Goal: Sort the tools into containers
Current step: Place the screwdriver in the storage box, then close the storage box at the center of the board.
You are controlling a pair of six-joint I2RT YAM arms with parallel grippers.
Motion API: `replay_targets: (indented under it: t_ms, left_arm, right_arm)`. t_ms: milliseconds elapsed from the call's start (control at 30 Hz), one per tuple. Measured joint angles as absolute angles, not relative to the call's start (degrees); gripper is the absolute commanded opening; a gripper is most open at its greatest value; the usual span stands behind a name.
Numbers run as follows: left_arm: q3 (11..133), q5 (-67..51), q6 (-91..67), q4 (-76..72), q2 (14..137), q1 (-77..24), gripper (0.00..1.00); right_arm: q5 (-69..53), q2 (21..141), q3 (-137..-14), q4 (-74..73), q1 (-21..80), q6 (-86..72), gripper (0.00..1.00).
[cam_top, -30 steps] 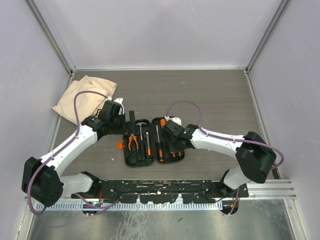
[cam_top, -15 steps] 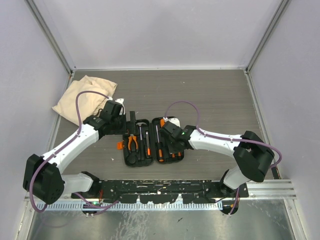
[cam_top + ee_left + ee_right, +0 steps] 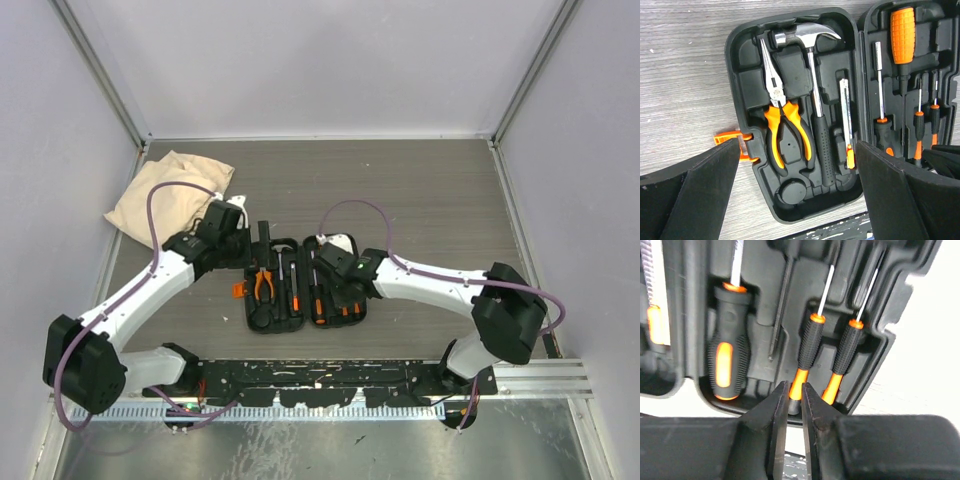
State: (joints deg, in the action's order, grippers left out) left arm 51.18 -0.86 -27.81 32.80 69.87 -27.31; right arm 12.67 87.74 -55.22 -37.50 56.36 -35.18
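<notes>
Left gripper point(image 3: 797, 145) is hovering wide open, empty, above the case point(image 3: 732, 60); right gripper point(image 3: 793, 387), nearly closed, is straddling a small screwdriver point(image 3: 810, 342) at lower centre, hold unclear

Right wrist view: we noted the right gripper point(image 3: 795, 388) with only a narrow gap. The orange butt of the slim screwdriver point(image 3: 810, 342) ran behind its fingertips, and we could not tell whether the pads touched it. The finger bases at 6 o'clock were blurred. At 9 o'clock the frame cut off a ridged steel blade point(image 3: 649, 270).

Left wrist view: the case point(image 3: 734, 65) was cut off at 3 o'clock. The left gripper point(image 3: 796, 144) had its fingers point(image 3: 700, 195) running off at 6 o'clock. One covered part of the orange latch point(image 3: 726, 138), the other the lower screwdriver handles point(image 3: 918, 132) at 4 o'clock.

Top view: the right gripper's fingertips sat hidden under its wrist. We found the tools in the case small, but could tell the pliers from the rest.
</notes>
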Motion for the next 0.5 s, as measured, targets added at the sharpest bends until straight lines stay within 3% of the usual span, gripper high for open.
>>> replay_targets:
  t_ms: [300,500]
  left_arm:
    - [51.18,0.71,-27.68,32.93,63.9,-26.24,0.98]
    - [51.2,2.2,-27.53,34.76,60.14,-22.24,0.98]
  right_arm:
    - [22.7,78.52,-62.83,-36.95,55.4,-33.01,0.3]
    - [26.81,71.4,-58.41,-34.48,49.39,-33.12,0.51]
